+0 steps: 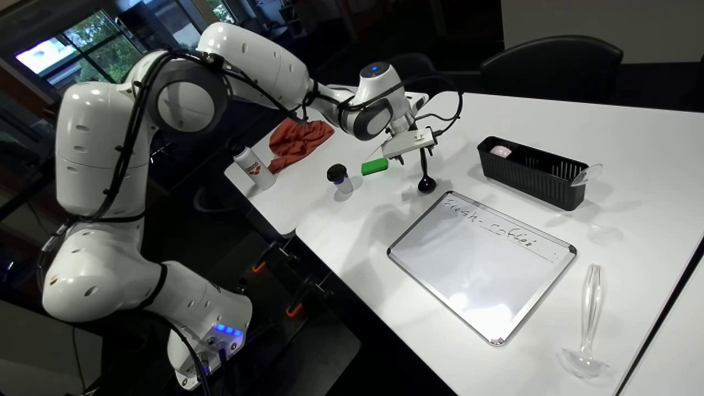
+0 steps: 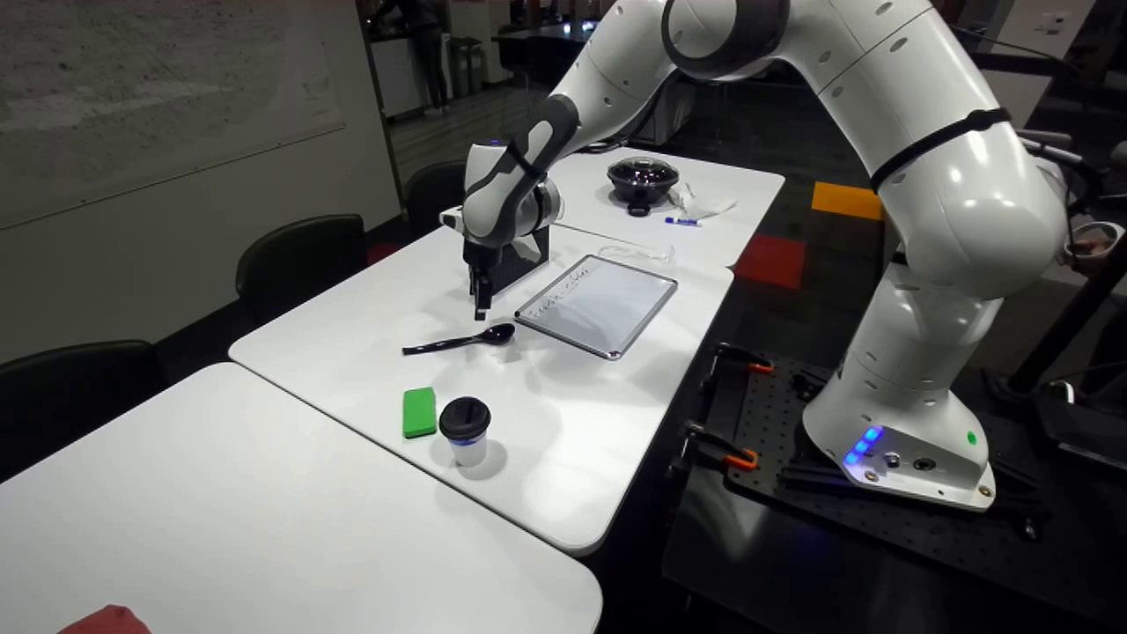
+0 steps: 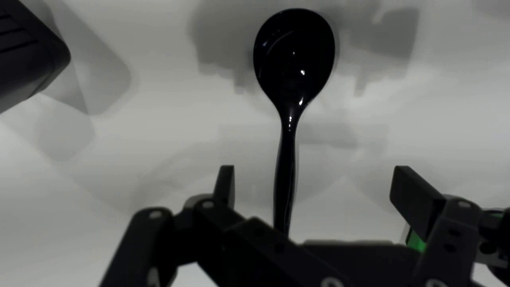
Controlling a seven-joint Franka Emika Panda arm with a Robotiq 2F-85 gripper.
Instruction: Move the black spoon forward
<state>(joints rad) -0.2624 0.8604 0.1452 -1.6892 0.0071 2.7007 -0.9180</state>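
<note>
While the gripper (image 3: 314,179) hangs with its jaws spread wide, flanking the handle of the black spoon (image 3: 289,115) in the wrist view, a whiteboard (image 1: 481,269) lies just off the spoon's bowl. Near the spoon, on opposite sides of it, are a green block (image 2: 419,412) and a black tray (image 1: 528,177); farther from it stands a black-lidded cup (image 2: 467,433), and well away a lidded pot (image 2: 643,183). The spoon itself rests on the white table (image 2: 555,440), glossy black throughout, with an oval bowl and slim handle.

Office space — wall whiteboard (image 2: 176,97), black chairs (image 2: 301,267)
</note>
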